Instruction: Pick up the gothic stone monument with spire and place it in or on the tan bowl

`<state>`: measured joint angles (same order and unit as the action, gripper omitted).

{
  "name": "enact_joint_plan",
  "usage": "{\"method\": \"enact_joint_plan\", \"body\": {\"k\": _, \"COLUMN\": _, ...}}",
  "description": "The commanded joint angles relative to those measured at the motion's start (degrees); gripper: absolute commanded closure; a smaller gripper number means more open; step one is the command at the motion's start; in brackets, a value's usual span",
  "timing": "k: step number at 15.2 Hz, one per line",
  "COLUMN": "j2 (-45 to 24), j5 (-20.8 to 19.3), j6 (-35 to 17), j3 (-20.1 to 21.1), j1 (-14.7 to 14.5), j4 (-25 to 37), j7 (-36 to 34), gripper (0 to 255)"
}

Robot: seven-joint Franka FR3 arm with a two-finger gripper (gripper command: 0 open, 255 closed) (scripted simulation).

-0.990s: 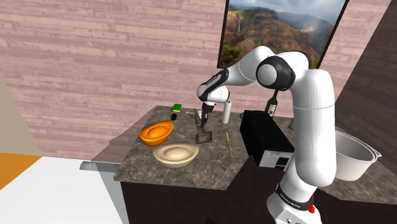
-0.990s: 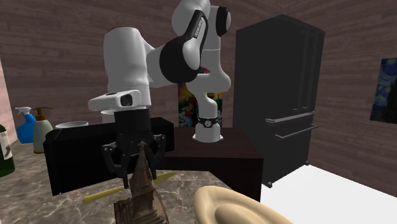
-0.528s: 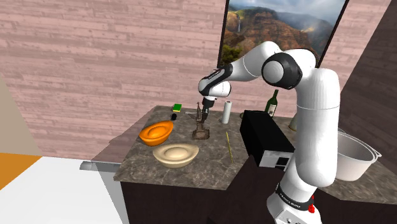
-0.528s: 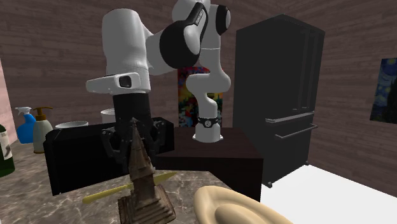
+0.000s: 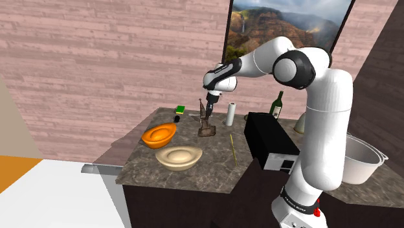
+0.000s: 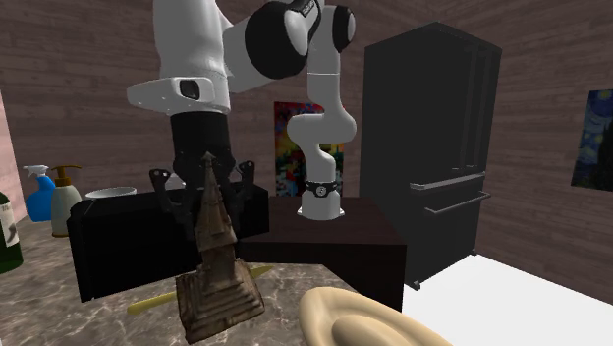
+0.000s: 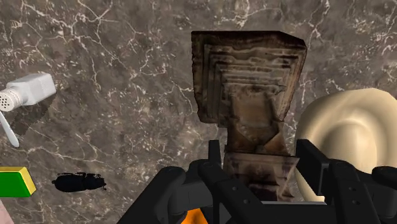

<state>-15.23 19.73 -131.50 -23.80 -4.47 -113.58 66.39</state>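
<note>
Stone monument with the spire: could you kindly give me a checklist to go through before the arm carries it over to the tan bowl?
1. Grip: the jaws clasp the brown stone monument with spire from both sides of its spire: ok.
2. Lift: its base hangs above the dark marble counter: ok.
3. Pose: it leans a little in the second exterior view: not ok.
4. Target: the tan round bowl is empty: ok.
5. Path: nothing stands between the monument and the tan bowl; the orange bowl sits off to the side: ok.
6. Height enough to pass the bowl's rim: cannot tell.
</note>
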Motion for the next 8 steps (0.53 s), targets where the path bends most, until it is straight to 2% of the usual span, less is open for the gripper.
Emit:
{"method": "enact_joint_plan", "body": {"k": 1, "j2": 1.0, "j5": -0.8, "j6": 1.3, "j3": -0.3, "j1": -0.2, "j4": 0.5, "j7": -0.7, "gripper": 255}}
{"method": "enact_joint_plan", "body": {"k": 6, "j2": 2.8, "j5": -2.3, "j6": 4.1, "j3": -0.7, "j1": -0.5, "j4": 1.9, "j7": -2.0, "gripper": 255}}
{"method": "enact_joint_plan", "body": {"k": 8, "j2": 4.4, "j5": -3.4, "j6": 3.0, "j3": 0.0, "j1": -2.5, "j4": -0.2, "j7": -5.0, "gripper": 255}}
